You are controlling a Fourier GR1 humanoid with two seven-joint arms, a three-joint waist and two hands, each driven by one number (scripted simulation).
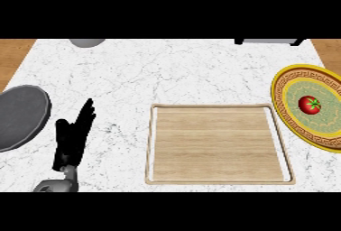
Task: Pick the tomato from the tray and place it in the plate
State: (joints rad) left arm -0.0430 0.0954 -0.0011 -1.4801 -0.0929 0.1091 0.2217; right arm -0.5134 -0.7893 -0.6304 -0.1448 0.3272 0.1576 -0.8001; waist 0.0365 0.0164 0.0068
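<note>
**Tomato on the plate, tray bare**

The desk (133, 67) has a white marble top with grey veins; wood shows past its far left and far right corners. A wooden tray (216, 144) with a pale raised rim lies flat near the front, right of centre. Just beside its right edge, partly cut by the view's right border, sits a yellow plate (293, 90) with a patterned band and a green centre. The tomato (309, 104) rests on that green centre, red with a small green stem.

A grey disc (20, 117) lies at the left edge. A grey rounded thing (87, 42) and a dark block (266, 41) show at the far edge, both cut off.

The left hand (72, 140) stands at the lower left, fingers straight and pointing away, released and grasping nothing. The right hand does not show.
</note>
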